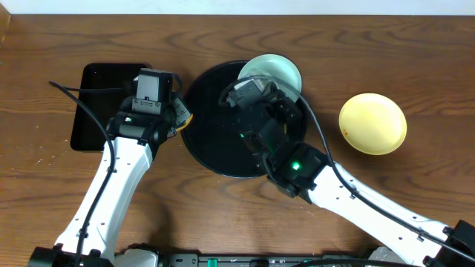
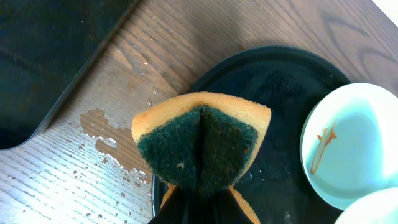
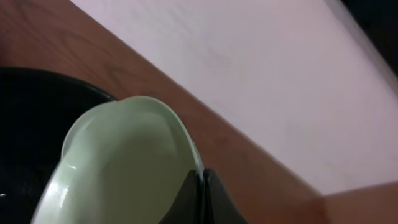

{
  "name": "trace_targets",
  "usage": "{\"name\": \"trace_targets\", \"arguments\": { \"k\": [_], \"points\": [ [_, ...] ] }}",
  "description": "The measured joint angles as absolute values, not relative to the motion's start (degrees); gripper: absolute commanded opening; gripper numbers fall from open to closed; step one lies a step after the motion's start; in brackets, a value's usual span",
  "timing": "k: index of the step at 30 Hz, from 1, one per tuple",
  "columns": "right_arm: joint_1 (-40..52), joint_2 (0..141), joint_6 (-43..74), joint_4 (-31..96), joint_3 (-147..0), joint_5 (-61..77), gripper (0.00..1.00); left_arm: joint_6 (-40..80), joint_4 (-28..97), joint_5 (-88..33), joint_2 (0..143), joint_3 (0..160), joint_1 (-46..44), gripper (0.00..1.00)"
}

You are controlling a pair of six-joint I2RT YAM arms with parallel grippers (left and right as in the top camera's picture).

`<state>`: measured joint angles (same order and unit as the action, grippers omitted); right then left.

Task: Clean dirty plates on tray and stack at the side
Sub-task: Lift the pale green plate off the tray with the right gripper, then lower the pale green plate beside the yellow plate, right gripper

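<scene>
Blue-green plate point(image 1: 273, 68) at the far rim of the tray point(image 1: 211, 144), its edge pinched in the right gripper point(image 3: 200, 196), jaws closed on the rim. Orange-brown streak point(image 2: 323, 146) in a plate's well in the left wrist view, a second plate on the tray. Left gripper point(image 2: 199, 208) clamped on a folded sponge point(image 2: 202, 140), green scouring side out, at the tray's left edge, near the plate but not touching it. Yellow plate point(image 1: 373, 123) out on the table point(image 1: 386, 44), well apart to the right. Water spots point(image 2: 106, 143) on the wood beside the tray.

For a good wipe:
- Hold the streaked plate steady, well turned toward the sponge, with the pinch on the rim alone.
- Lay the green face flat on the streak.
- Rub along it with light pressure, pushing toward the pinched side to avoid twisting the plate loose.
- Look over the well before stacking by the yellow plate.
</scene>
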<state>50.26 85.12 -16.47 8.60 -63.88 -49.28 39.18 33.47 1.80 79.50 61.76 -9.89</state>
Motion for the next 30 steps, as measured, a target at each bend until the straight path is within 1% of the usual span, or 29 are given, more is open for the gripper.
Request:
{"name": "trace_targets", "arguments": {
  "k": [3,6,11,17,21,24,28,30],
  "points": [
    [47.8,85.1,-10.3,13.1,-63.9,-46.5,0.01,39.2,33.6,1.8,79.5,61.8,-9.9,0.08],
    [44.1,84.8,-4.7,17.9,-63.9,-39.9,0.01,39.2,34.0,1.7,79.5,61.8,-9.9,0.08],
    [34.0,82.0,3.0,24.2,-63.8,-25.7,0.01,39.2,34.1,1.7,79.5,61.8,-9.9,0.08],
    [20.5,79.7,8.9,28.2,-63.8,-12.1,0.01,39.2,34.1,1.7,79.5,61.8,-9.9,0.08],
    [12.4,79.7,11.3,30.4,-63.8,-6.3,0.01,39.2,34.2,1.6,79.5,61.8,-9.9,0.08],
    [7.9,79.7,12.2,31.9,-63.8,-3.2,0.02,39.2,34.5,1.7,79.5,61.8,-9.9,0.08],
    [5.8,79.7,13.3,34.7,-63.8,0.0,0.20,39.2,35.4,1.7,79.5,61.8,-9.9,0.07],
    [5.8,79.9,13.3,36.6,-63.8,1.9,0.32,39.2,35.7,1.6,79.5,61.8,-9.9,0.08]
  ]
}}
